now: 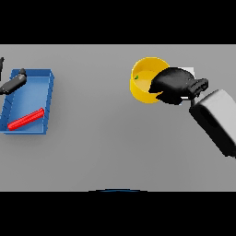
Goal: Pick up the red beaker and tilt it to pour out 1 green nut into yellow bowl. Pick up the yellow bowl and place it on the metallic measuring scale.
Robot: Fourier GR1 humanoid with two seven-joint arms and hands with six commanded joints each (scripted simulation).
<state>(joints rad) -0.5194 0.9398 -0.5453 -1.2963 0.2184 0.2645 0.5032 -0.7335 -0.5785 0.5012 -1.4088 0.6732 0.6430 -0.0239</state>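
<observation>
Left hand [13, 83] sits at the far-left edge over the blue tray [46, 103], fingers straight, holding nothing. Red beaker [26, 119] lies flat in the tray. Right hand [174, 84] is curled around the yellow bowl [142, 90] rim; green nut [136, 77] is inside. A white corner shows behind the hand.

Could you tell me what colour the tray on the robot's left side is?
Blue. The tray shows in the head view, with the red beaker lying inside it.
</observation>
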